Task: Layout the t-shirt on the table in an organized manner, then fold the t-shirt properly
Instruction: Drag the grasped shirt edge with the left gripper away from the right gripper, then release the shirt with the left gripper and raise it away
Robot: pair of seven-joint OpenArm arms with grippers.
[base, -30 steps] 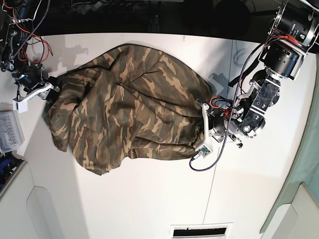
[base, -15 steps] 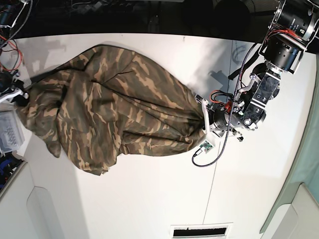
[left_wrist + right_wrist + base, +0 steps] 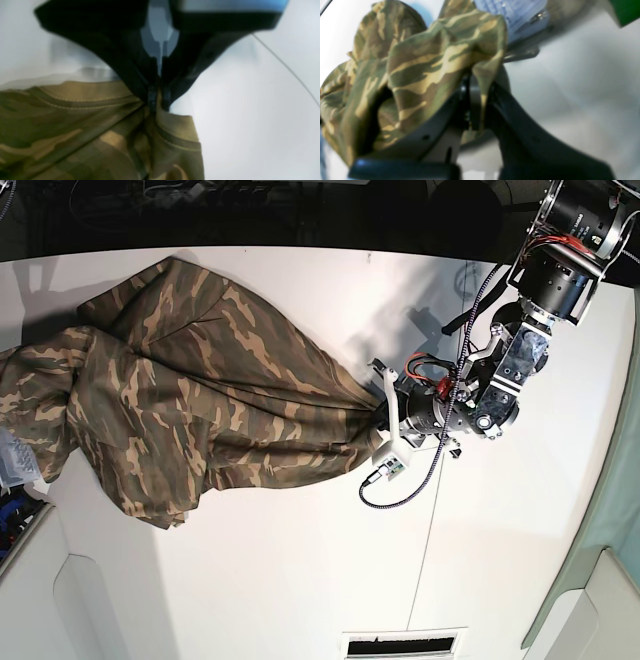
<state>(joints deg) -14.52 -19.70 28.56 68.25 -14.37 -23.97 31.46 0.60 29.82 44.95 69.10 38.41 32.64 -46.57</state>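
Observation:
The camouflage t-shirt lies stretched across the white table, from the left edge of the base view to its middle right. There my left gripper pinches a bunched end of it. The left wrist view shows that gripper shut on a stitched hem of the t-shirt. My right gripper is shut on a fold of the t-shirt, which drapes over its fingers. That arm is outside the base view, past the left edge.
A clear plastic box sits at the table's left edge and also shows behind the cloth as a plastic box. A cable loop hangs under the left arm. A dark seam crosses the table, and a vent slot lies at the front.
The right gripper closed on the shirt's left end and pulled it leftward out of the base view, drawing the shirt long and taut. The left gripper shifted slightly left, still gripping.

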